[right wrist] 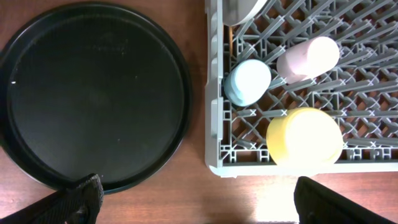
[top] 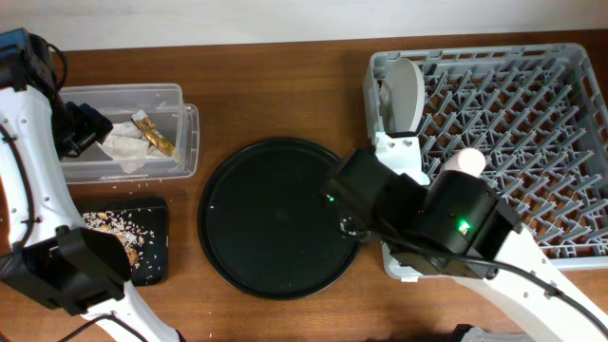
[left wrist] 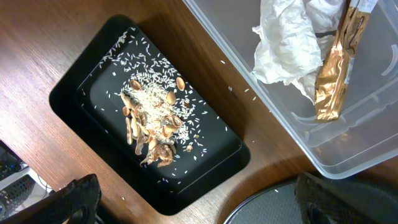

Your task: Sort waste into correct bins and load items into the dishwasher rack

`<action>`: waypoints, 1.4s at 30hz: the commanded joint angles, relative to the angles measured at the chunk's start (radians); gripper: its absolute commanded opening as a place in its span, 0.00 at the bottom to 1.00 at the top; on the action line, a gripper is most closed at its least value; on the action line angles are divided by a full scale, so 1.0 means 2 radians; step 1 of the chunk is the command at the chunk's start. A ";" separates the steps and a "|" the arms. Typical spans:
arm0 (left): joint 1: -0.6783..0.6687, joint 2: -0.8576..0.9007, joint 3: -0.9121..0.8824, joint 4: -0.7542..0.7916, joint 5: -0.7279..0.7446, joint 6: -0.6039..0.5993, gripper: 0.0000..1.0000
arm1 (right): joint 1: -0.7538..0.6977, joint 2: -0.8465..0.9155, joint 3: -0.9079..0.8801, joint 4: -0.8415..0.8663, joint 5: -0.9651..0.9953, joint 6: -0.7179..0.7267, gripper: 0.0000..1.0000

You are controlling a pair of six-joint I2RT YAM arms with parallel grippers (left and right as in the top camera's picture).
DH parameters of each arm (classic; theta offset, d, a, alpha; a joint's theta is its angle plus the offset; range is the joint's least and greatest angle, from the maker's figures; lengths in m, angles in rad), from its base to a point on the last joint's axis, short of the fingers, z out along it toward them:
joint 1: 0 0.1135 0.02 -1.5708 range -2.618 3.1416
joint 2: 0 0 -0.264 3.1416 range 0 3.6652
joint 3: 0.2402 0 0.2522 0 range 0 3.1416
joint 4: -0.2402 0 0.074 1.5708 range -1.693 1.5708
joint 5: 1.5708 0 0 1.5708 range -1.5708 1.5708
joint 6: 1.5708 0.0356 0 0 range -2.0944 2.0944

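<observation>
The right arm (top: 446, 223) reaches in from the table's near right, its black wrist poised over the front-left corner of the dishwasher rack (top: 532, 114) and facing down at a slant. The right gripper (right wrist: 214, 202) hangs with its fingers spread wide and nothing between them. Below it in the rack stand an upturned yellow bowl (right wrist: 305, 137) at the front-left corner, a light-blue cup (right wrist: 247, 81) beside the left wall and a pink cup (right wrist: 308, 58) just to the blue one's right. A grey-green plate (top: 404, 95) stands on edge at the rack's back-left corner. The left arm (top: 28, 161) rises along the table's left edge, and the left gripper (left wrist: 211, 200) is likewise splayed and holding nothing. It hovers above the flat black tray (left wrist: 68, 93), which carries food scraps (left wrist: 152, 118) and rice. The clear box (left wrist: 280, 124) just beside that tray contains the crumpled napkin (left wrist: 286, 43) and the gold wrapper (left wrist: 333, 74). A narrow strip of bare wood separates the round black tray (top: 275, 218) from the rack's left wall. Loose rice grains dot the wood between the flat tray and the box. A wider open stretch of table (top: 285, 85) runs along the back between the box and the rack.
</observation>
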State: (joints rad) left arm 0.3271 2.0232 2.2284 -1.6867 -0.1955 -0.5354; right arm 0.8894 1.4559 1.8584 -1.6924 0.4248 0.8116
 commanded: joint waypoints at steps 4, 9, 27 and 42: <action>0.002 -0.014 -0.001 -0.001 -0.005 0.003 0.99 | 0.004 0.003 -0.002 -0.003 -0.017 -0.008 0.99; 0.002 -0.014 -0.001 -0.001 -0.005 0.003 0.99 | 0.003 0.008 -0.016 0.025 -0.078 -0.138 0.99; 0.002 -0.014 -0.001 0.000 -0.006 0.003 0.99 | -0.177 -0.324 -0.513 0.541 -0.293 -0.391 0.99; 0.002 -0.014 -0.001 -0.001 -0.006 0.003 0.99 | -0.365 -0.723 -0.871 0.772 -0.240 -0.337 0.99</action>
State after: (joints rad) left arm 0.3271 2.0216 2.2272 -1.6867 -0.1959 -0.5354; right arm 0.1902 0.0589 0.1474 -0.1520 -0.1684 0.0830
